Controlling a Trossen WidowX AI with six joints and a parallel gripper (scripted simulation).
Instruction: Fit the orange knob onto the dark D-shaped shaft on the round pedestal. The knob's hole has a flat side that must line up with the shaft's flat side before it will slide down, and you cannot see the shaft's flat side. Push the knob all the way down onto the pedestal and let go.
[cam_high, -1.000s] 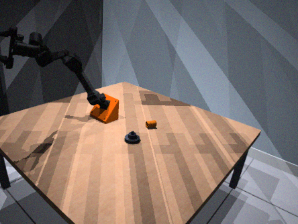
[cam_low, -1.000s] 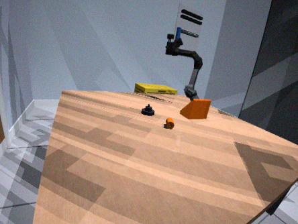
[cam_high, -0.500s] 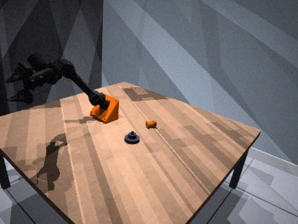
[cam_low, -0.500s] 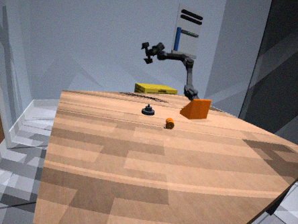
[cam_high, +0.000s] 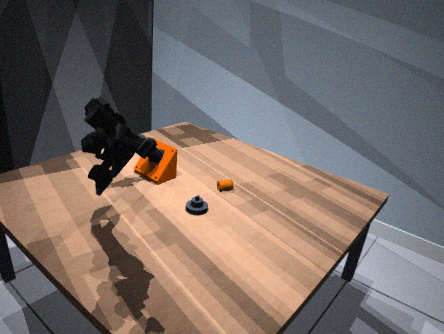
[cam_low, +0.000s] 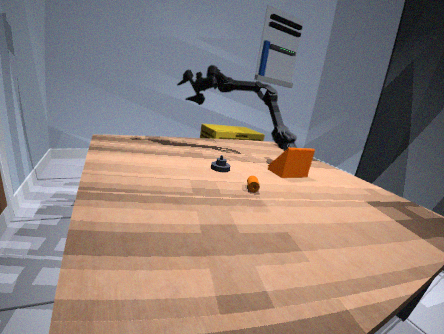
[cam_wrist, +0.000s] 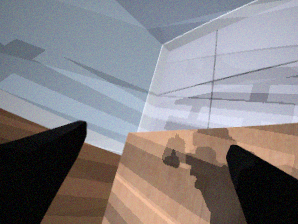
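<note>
The orange knob (cam_high: 225, 185) (cam_low: 253, 184) lies on its side on the table, a short way from the round pedestal. The dark pedestal (cam_high: 197, 209) (cam_low: 220, 167) stands upright with its short shaft (cam_high: 197, 198) (cam_low: 221, 157) pointing up and bare. The shaft's flat side cannot be made out. My gripper (cam_low: 183, 91) (cam_wrist: 160, 140) is open and empty, high in the air, well away from both the knob and the pedestal. The wrist view shows its two dark fingers spread wide, with neither knob nor pedestal in sight.
An orange wedge-shaped block (cam_high: 167, 167) (cam_low: 299, 163) stands at the arm's base, not far from the knob. The wooden table (cam_high: 240, 260) (cam_low: 160, 280) carries the arm's shadow. A yellow box (cam_low: 232, 132) is beyond the table's far edge, and a panel hangs on the wall.
</note>
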